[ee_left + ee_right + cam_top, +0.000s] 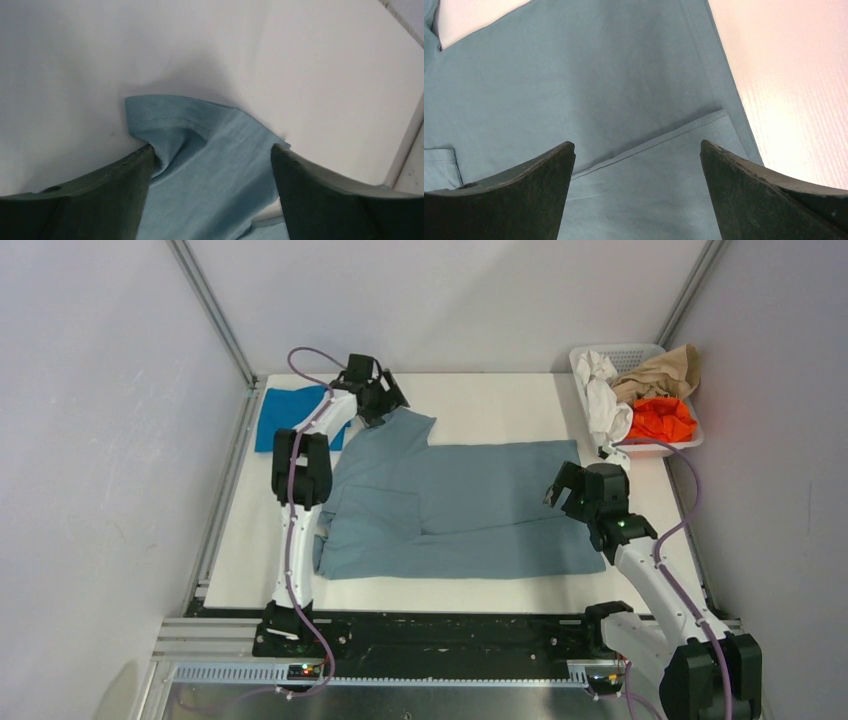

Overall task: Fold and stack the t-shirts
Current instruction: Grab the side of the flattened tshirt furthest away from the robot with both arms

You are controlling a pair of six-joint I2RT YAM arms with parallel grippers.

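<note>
Grey-blue t-shirt (470,505) spread, partly folded, across the counter (500,400) | left hand (378,398) open astride its far sleeve, one finger touching cloth | right hand (562,490) open over the shirt's right hem | brighter blue t-shirt (285,415) flat at the far-left corner | basket (618,350) of cloths far right

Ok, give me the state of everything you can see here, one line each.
Grey-blue shirt: spread flat, near side folded over.
Blue shirt: folded, far left corner.
Basket: heaped with crumpled clothes.
Left pincer: open, astride the grey-blue shirt's sleeve.
Right pincer: open, over the grey-blue shirt's right end.
</note>
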